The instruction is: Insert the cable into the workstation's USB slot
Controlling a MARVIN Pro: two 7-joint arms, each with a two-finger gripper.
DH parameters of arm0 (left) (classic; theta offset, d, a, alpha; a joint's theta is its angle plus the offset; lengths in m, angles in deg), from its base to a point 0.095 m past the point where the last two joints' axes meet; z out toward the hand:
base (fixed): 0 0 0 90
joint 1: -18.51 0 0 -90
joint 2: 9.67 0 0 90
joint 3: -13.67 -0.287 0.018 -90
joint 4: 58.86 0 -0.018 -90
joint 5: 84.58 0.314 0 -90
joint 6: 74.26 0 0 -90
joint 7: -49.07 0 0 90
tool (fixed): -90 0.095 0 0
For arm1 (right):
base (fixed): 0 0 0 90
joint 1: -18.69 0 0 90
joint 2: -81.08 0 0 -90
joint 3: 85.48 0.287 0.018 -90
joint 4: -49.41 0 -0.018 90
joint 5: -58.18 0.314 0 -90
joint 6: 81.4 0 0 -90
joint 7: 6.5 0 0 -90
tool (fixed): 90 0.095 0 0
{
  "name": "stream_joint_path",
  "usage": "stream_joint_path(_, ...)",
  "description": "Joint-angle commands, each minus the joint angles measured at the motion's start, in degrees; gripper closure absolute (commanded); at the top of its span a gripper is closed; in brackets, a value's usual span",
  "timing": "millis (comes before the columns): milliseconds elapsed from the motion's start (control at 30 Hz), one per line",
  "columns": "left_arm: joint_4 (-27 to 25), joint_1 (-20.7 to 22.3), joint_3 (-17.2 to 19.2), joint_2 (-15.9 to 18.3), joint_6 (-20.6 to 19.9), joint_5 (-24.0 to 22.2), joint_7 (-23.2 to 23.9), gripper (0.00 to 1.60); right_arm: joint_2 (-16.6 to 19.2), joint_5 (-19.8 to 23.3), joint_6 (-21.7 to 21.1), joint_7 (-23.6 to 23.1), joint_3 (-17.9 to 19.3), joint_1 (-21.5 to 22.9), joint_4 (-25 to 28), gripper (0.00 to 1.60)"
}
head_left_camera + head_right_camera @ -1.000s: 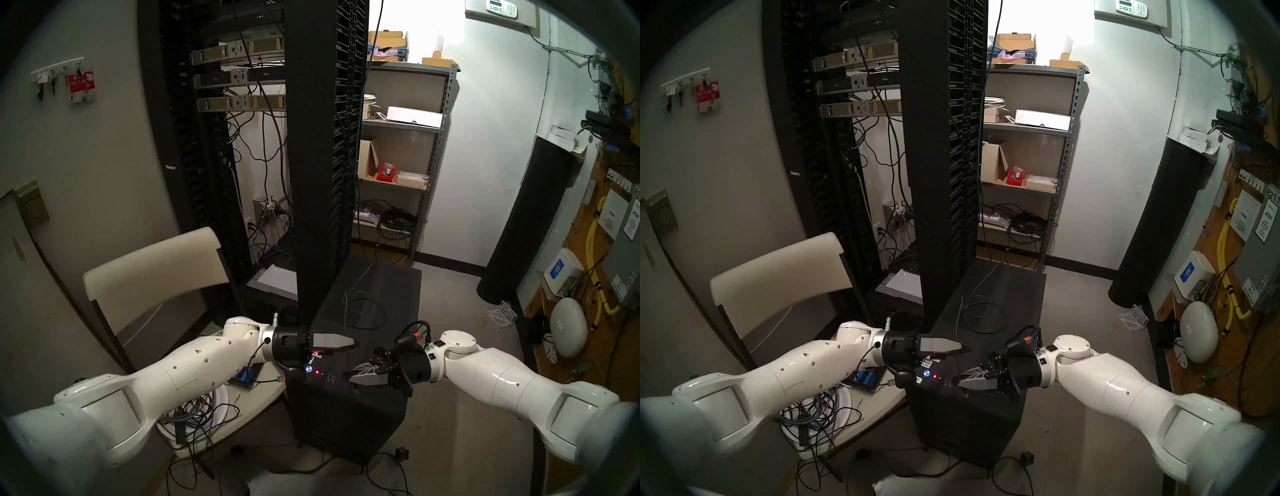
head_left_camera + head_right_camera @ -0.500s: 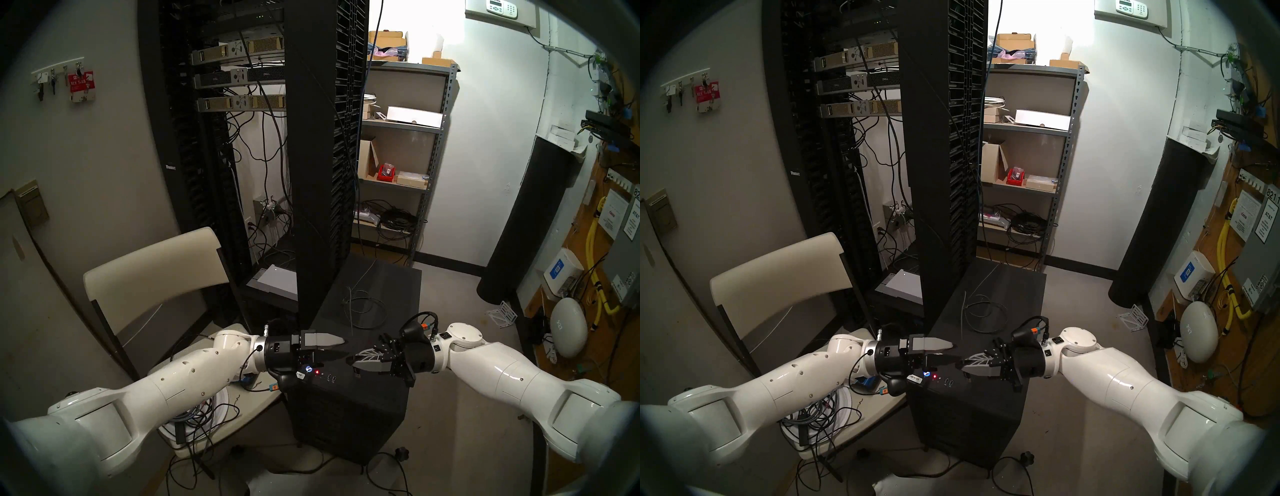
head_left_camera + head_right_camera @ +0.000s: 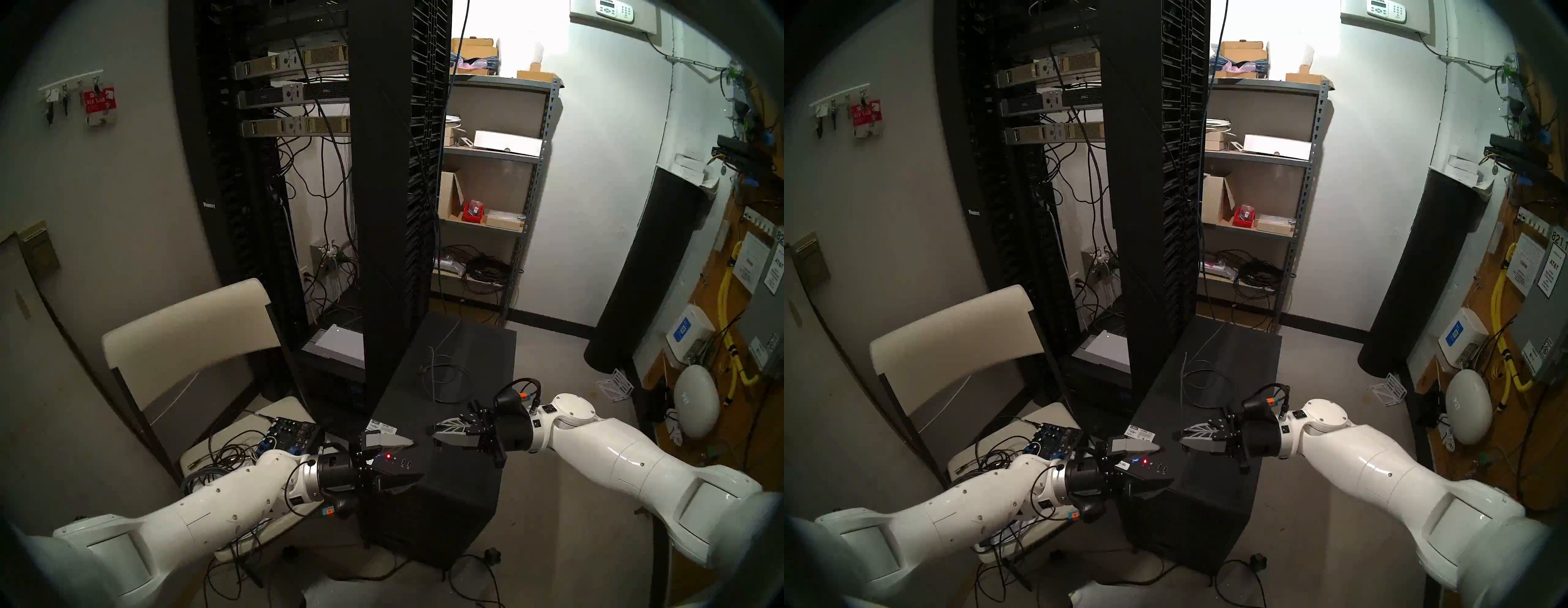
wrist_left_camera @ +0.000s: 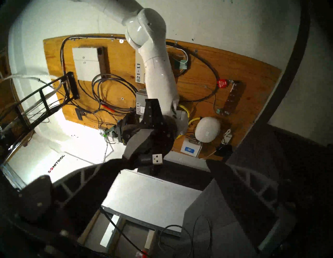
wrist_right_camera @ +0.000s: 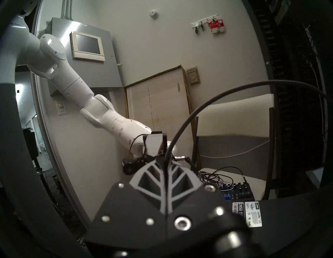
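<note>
The workstation [image 3: 445, 505] is a matte black tower with a white sticker [image 3: 382, 426], a red light [image 3: 388, 456] and USB slots [image 3: 406, 463] at the front of its top. The grey cable [image 3: 445, 373] lies looped on the top. My right gripper [image 3: 429, 433] is shut on the cable just behind its black USB plug [image 4: 157, 158], above the top and behind the slots. The plug's metal end shows in the left wrist view. My left gripper [image 3: 418, 459] is open and empty at the front top edge, its fingers either side of the slots.
The tall black server rack [image 3: 399, 191] stands right behind the workstation on the left. A folding chair [image 3: 191, 331] on my left holds a mixer [image 3: 292, 437] and a heap of cords [image 3: 229, 463]. Metal shelving [image 3: 488, 191] and a black cylinder [image 3: 645, 276] stand behind.
My left arm has dropped and pulled back towards me, uncovering the sticker and the mixer, and its jaws have spread wider. My right gripper has moved up and away from the front edge with the plug.
</note>
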Motion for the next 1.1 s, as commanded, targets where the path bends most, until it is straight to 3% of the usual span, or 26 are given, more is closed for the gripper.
stream_joint_path(0, -4.23, -3.14, 2.28, -1.2, 0.75, -8.93, -2.31, 0.0, -0.53, -1.07, 1.89, 0.94, 0.11, 0.26, 1.62, 1.6)
stream_joint_path(333, -7.46, -6.8, 2.39, -1.13, 0.75, -18.75, 0.25, 0.0, -1.34, -4.34, 4.47, 3.69, 0.0, 0.07, 2.67, 1.6)
stream_joint_path(733, -11.77, -11.42, 0.48, 1.94, 0.75, -28.96, 2.77, 0.0, -1.67, -7.98, 7.34, 7.86, 1.0, 0.24, 3.46, 1.6)
stream_joint_path(867, -13.26, -12.3, -0.31, 3.18, 0.75, -31.91, 3.87, 0.14, -1.83, -9.04, 7.95, 9.03, 1.2, 0.21, 3.61, 1.6)
stream_joint_path(1067, -16.16, -12.45, -1.15, 3.28, 0.75, -36.98, 5.16, 0.14, -2.48, -10.47, 8.61, 10.39, 1.24, 0.07, 4.06, 1.6)
